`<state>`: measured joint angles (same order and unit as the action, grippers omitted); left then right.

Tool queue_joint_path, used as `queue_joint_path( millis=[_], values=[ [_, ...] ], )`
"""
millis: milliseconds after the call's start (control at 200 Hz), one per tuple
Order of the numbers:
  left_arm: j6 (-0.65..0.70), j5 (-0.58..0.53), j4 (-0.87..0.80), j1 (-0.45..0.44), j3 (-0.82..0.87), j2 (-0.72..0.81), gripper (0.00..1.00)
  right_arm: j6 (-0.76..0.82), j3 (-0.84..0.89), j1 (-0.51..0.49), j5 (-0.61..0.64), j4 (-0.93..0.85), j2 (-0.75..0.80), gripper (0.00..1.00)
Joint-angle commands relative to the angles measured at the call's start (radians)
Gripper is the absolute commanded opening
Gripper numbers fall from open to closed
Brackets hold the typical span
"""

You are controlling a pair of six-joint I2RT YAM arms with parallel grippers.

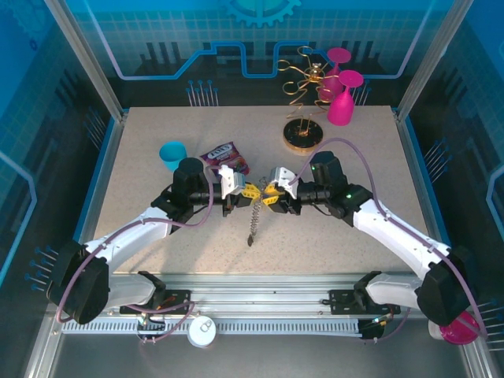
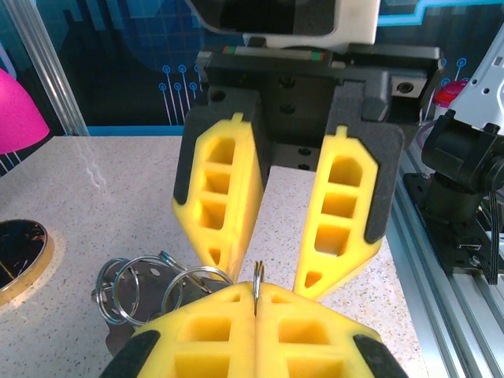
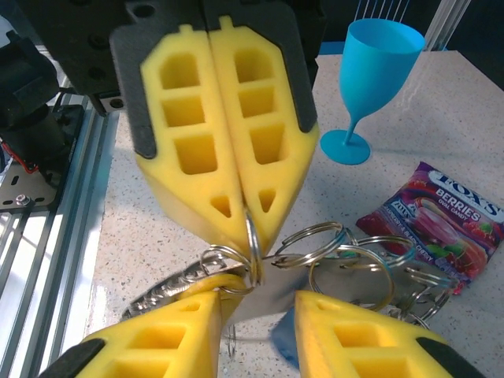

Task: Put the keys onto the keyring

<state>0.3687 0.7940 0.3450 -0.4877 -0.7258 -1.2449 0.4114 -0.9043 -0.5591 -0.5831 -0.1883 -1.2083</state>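
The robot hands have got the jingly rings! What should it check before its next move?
1. Left gripper shut on the thin ring: ok.
2. Right gripper open, one finger on each side of that ring: ok.
3. Ring's opening facing the right gripper: cannot tell.
4. Chain hanging down between the two grippers: ok.
5. Loose rings away from the pinch: not ok, they crowd right beside it.
6. Snack packet out of the way: ok, it lies off to the side.
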Motion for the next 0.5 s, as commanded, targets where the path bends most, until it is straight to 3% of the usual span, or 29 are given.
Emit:
queue_joint_path(
  millis=[0,490],
  values=[
    [0.028,0.037,0.017,-0.008,-0.02,0.005,0.0,0.047,-0.025,0.016,0.003,-0.057,0.033,0.31],
    [0.029,0.055,0.013,-0.009,-0.027,-0.001,0.0,-0.031,-0.046,0.002,-0.068,0.064,-0.017,0.27]
  ],
)
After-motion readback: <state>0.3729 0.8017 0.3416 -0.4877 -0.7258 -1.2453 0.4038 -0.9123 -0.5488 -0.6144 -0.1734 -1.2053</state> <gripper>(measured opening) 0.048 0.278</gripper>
